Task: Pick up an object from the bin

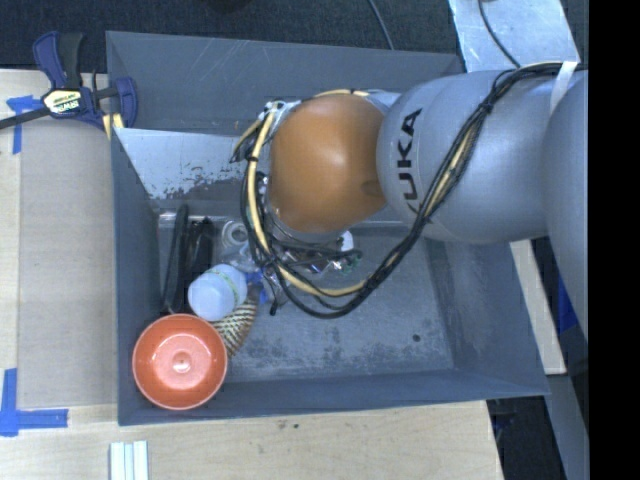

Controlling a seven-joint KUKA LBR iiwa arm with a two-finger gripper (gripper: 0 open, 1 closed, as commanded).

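Observation:
An orange round bowl (180,361) sits upright in the bin's near left corner. Just above it a small white bottle with a pale blue end (214,291) lies on its side. A woven tan piece (238,325) pokes out between the bottle and the bowl. A black long-handled tool (186,253) lies along the left wall. A small clear round thing (235,234) rests beside the tool, at the edge of the arm's orange cover.
The arm reaches in from the right. Its orange dome cover and yellow and black cables hang over the bin's middle, right next to the bottle. The bin floor to the right and front is bare grey metal.

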